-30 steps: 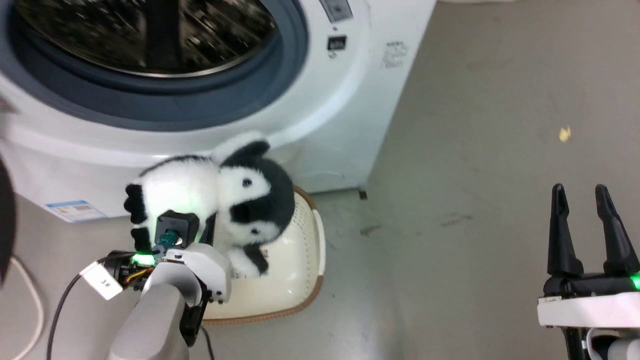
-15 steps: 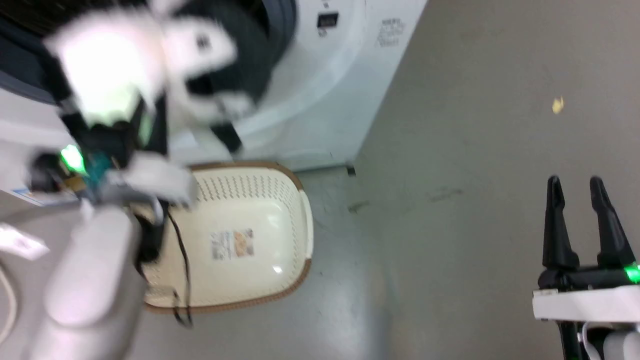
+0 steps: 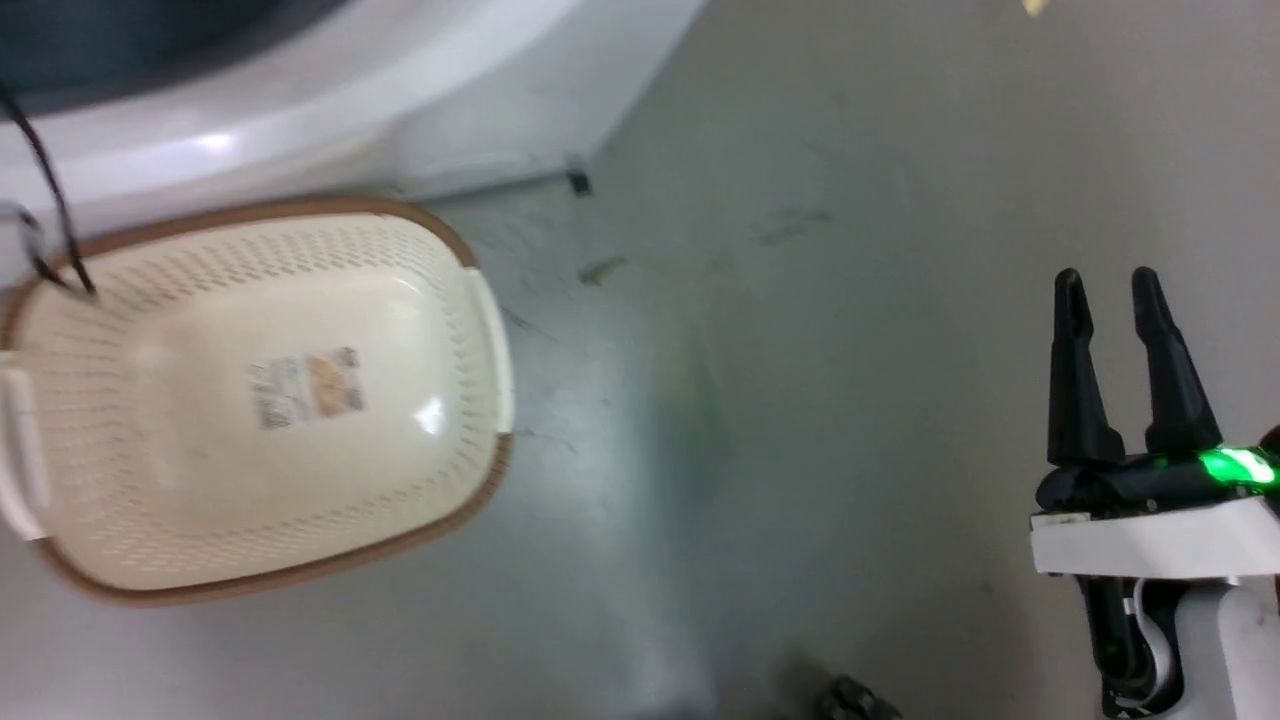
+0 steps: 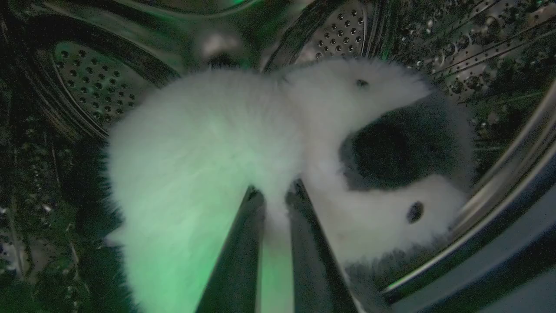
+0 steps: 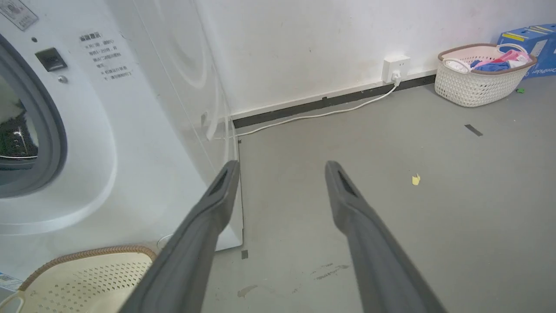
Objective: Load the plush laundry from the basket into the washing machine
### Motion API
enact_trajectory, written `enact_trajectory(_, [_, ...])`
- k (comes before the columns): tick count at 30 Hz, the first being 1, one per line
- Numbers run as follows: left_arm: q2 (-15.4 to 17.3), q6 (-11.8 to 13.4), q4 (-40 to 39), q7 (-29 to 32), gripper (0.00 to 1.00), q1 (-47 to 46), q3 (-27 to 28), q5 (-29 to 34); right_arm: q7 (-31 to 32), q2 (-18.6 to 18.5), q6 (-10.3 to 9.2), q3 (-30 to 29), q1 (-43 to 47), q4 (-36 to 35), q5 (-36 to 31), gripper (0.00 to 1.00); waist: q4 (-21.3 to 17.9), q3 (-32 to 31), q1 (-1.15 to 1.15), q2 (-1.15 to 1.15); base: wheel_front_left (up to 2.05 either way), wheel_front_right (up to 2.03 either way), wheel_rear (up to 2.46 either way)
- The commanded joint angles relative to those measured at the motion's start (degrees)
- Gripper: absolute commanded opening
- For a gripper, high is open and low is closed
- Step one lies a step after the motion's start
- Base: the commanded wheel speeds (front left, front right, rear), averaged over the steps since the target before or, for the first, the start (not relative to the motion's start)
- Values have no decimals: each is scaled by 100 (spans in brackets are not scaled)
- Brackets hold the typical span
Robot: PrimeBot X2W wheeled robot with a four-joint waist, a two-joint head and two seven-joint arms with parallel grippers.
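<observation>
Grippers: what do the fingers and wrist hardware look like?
Right gripper: two long black tapered fingers on a black base with a green light, white wrist block below, thin cables beside the pale forearm. Its wrist view shows a recessed slot near each fingertip. Left gripper: two slim, dark, glossy fingers.

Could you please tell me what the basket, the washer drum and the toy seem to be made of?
The basket looks like cream moulded plastic, glossy with punched holes; its brown rim looks woven, perhaps imitation. The drum appears to be shiny perforated steel, given its reflections. The toy looks like soft synthetic plush, long fluffy fibres.
</observation>
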Motion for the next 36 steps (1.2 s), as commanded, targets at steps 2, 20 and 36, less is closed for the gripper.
enact_trajectory(2, [84, -98, 454, 143, 0, -573, -67, 133, -24, 0, -4, 78, -135, 60, 90, 100, -456, 524, -2, 0, 0, 0, 0])
enact_trajectory(20, [-293, -345, 2972, -868, 100, -1472, -368, 63, -24, 0, -4, 15, -264, -15, -84, 100, -230, 388, -2, 0, 0, 0, 0])
enact_trajectory(36, [-1661, -360, 1599, -2678, 100, 1966, -511, -517, -24, -162, -4, -242, 520, -243, -1134, 100, 1285, -2141, -2, 0, 0, 0, 0])
